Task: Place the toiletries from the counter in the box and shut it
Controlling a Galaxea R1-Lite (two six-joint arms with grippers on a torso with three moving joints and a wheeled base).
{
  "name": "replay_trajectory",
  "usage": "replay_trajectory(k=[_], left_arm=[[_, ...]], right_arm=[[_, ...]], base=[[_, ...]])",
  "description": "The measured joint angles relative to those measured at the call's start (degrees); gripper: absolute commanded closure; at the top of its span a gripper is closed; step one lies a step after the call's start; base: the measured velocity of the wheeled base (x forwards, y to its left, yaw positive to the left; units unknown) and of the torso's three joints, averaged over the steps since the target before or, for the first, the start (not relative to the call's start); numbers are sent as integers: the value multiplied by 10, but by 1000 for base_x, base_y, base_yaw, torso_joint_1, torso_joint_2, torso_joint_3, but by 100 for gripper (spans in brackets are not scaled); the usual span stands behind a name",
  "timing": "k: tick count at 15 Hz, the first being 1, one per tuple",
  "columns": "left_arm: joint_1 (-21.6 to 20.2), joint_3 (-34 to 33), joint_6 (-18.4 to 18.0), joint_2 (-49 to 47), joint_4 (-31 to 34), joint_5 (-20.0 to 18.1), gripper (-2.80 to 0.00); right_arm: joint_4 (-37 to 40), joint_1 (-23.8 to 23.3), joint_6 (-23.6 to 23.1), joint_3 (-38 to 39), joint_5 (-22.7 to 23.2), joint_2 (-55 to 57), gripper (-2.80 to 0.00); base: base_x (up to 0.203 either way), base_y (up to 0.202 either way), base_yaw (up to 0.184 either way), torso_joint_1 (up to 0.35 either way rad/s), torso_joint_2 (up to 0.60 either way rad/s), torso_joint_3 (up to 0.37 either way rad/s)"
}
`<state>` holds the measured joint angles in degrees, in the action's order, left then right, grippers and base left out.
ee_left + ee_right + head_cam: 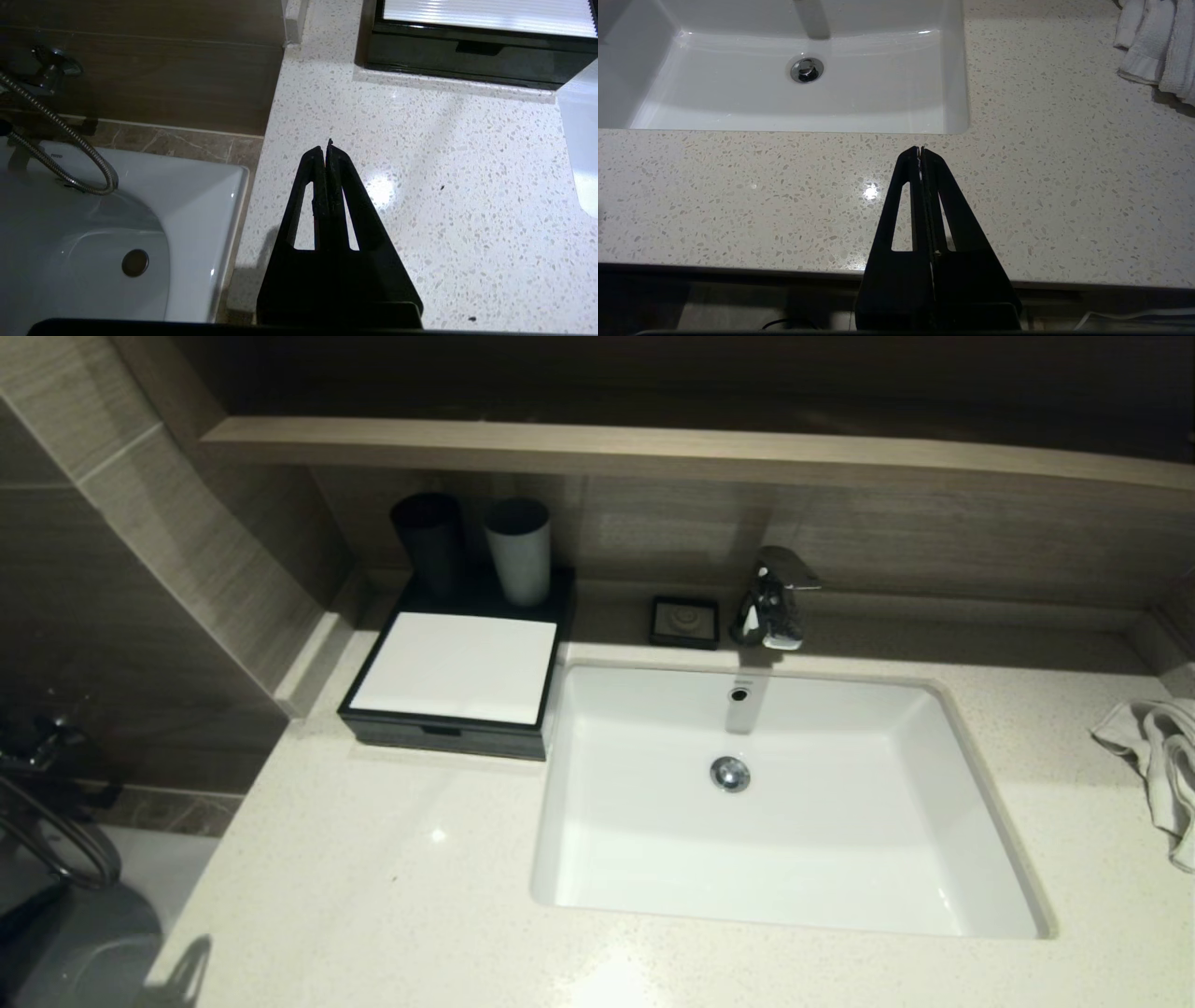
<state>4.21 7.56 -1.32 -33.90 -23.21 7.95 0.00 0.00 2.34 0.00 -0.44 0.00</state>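
The box (455, 681), black with a white top and its drawer shut, was seen beside the sink (653, 896) on the desk (373, 896). Both end effectors (327, 147) (920, 151) were closed, empty, over bare desk.

Broad bare stretch of off-white speckled stone surface (373, 887) lies in front of the low black box with white top panel (455, 672), drawer front unblocked. Inset white rectangular sink (784, 803) flanks the box's right; wood-look tiled wall (187, 569) hems its left. Black cup (428, 539) and grey cup (519, 549) crowd the box's rear; crumpled white towel (1158, 765) occupies the far right.
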Motion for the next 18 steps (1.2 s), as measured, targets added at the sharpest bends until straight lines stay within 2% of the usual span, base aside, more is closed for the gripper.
replay_trajectory(k=[2,7,15,18], left_arm=[[-12,-26,-2,44,5,-7,0],[-34,-69,-7,147,67,-39,0],[-39,-75,-36,257,123,-79,0],[-39,-75,-48,306,157,-80,0]], right_arm=[[0,0,0,0,0,0,0],[0,0,0,0,0,0,0],[0,0,0,0,0,0,0],[0,0,0,0,0,0,0]], base=[[0,0,0,0,0,0],[0,0,0,0,0,0],[0,0,0,0,0,0],[0,0,0,0,0,0]])
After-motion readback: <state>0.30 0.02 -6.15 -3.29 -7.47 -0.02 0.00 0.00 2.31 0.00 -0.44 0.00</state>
